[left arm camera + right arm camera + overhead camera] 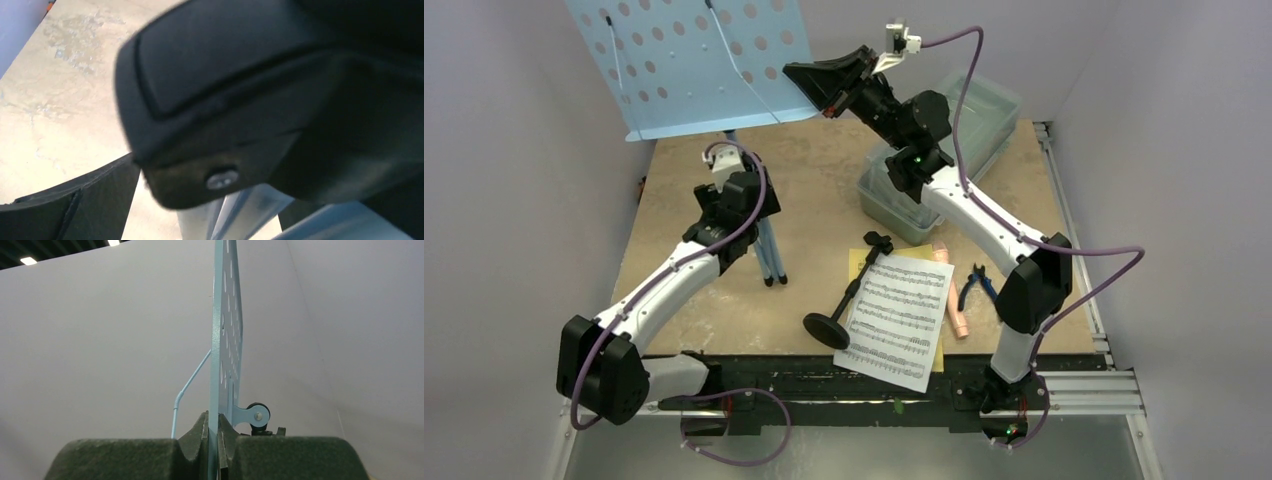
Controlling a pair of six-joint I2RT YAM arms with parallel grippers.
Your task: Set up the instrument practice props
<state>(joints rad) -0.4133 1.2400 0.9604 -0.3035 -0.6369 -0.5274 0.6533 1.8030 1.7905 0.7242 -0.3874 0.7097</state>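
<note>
- The table (814, 190) is seen as a tan board with both arms mounted at its near edge.
- The light blue perforated music stand (689, 60) is found at the far left. Its desk is raised high and its legs are drawn close together, feet down on the board.
- A clear lidded box (984, 110) is placed at the far right, partly hidden under the right arm.
- The right gripper (218, 425) is clenched on the right edge of the stand's desk, the thin plate being pinched between both fingers.
- The left gripper (746, 212) is spread wide at the stand's lower shaft. One finger (65, 210) is seen beside a black hub; whether it touches cannot be told.
- The white and yellow music sheets (899, 320) are laid flat at the near centre, white on top.
- The short black mic stand (849, 290) is lying on its side along the sheets' left edge.
- The peach-pink toy microphone (954, 295) is laid just right of the sheets.
- Blue-handled pliers (974, 285) are laid just beside the microphone.
</note>
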